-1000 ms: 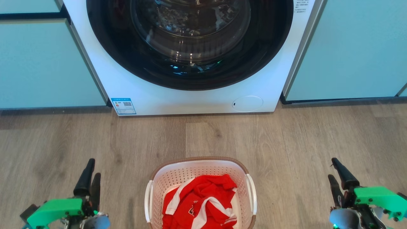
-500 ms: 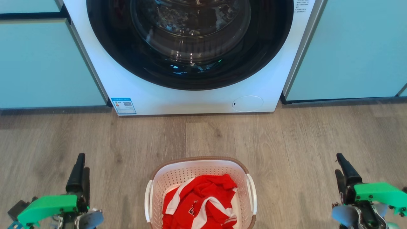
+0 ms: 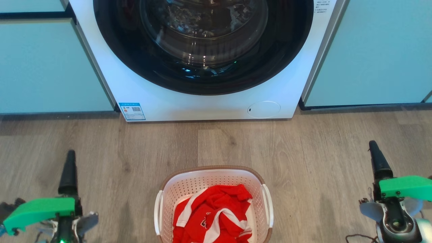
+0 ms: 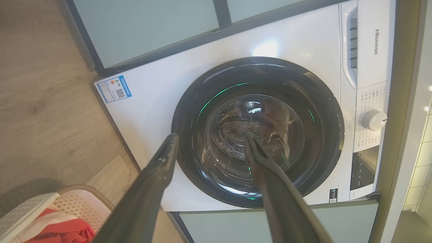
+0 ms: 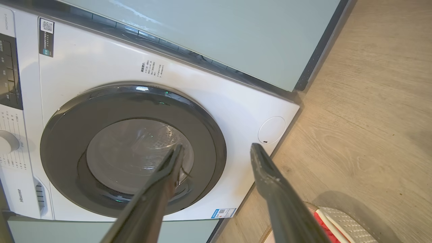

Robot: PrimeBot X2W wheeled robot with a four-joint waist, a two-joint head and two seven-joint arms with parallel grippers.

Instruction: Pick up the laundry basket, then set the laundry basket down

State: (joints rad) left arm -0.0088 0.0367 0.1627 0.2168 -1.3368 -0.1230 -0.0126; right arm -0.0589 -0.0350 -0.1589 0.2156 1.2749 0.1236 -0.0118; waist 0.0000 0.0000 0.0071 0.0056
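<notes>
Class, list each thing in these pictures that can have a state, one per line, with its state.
laundry basket: on the floor, loaded, ungripped
red garment: crumpled in the basket
washer door: shut
left claw: open, empty
right claw: open, empty

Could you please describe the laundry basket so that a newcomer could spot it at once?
Start at the white front-loading washing machine with the round dark glass door. On the wood-look floor directly in front of it stands the white perforated plastic laundry basket with a brown woven-look rim. It alone holds a crumpled red-and-white garment.
</notes>
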